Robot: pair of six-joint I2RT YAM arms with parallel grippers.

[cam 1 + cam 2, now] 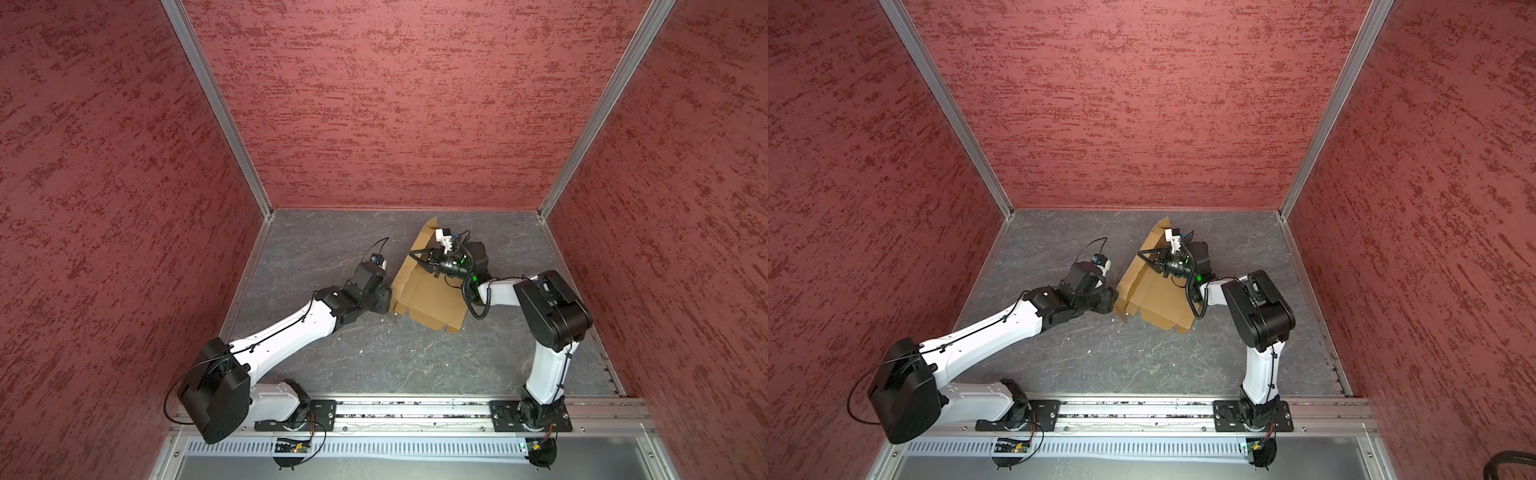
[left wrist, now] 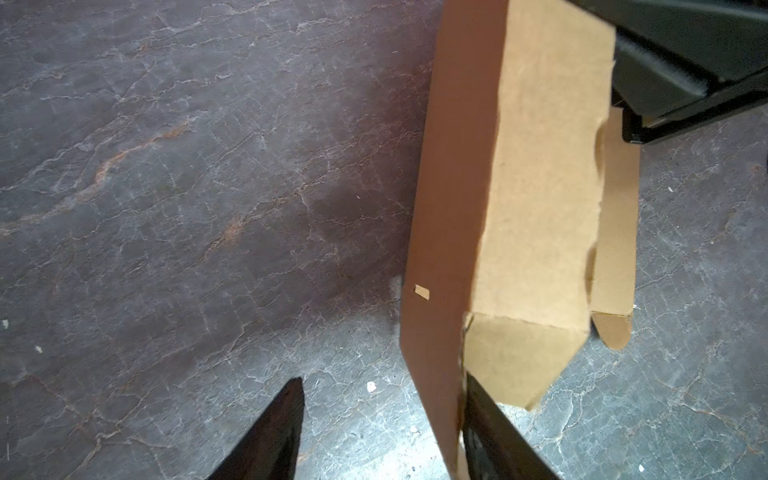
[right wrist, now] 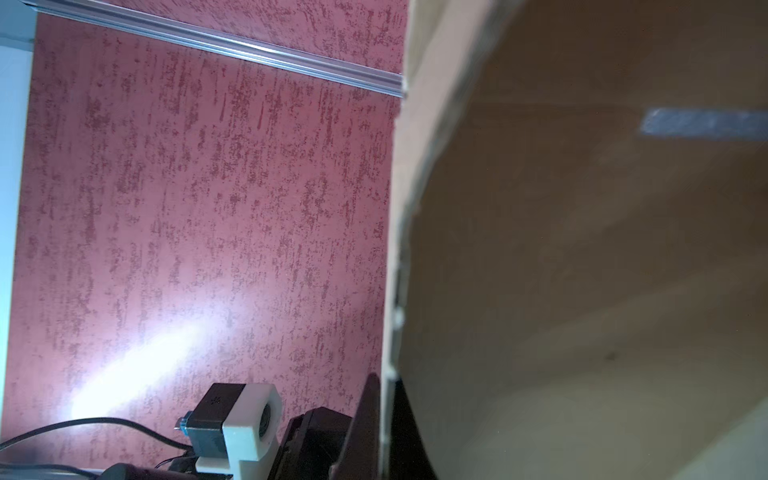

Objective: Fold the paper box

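The paper box [image 1: 432, 297] [image 1: 1160, 301] is a brown cardboard sheet, partly folded, lying mid-table in both top views. Its left panel is raised steeply. My right gripper [image 1: 411, 252] [image 1: 1140, 251] is shut on the upper edge of that raised panel [image 3: 582, 249]; in the right wrist view the thin cardboard edge sits pinched between the two dark fingers [image 3: 368, 419] of the gripper [image 3: 386, 384]. My left gripper [image 1: 388, 302] [image 2: 382, 378] is open at the box's near-left corner. The raised wall [image 2: 436, 249] stands between its jaws, against one finger [image 2: 482, 415]. A folded corner flap [image 2: 519, 361] lies just past it.
The dark grey marbled table [image 1: 374, 357] is enclosed by red textured walls [image 1: 395, 104] on three sides. An aluminium rail [image 1: 415, 411] carrying both arm bases runs along the front. Small paper scraps [image 2: 371, 386] dot the table. The left arm's wrist camera [image 3: 245, 428] shows in the right wrist view.
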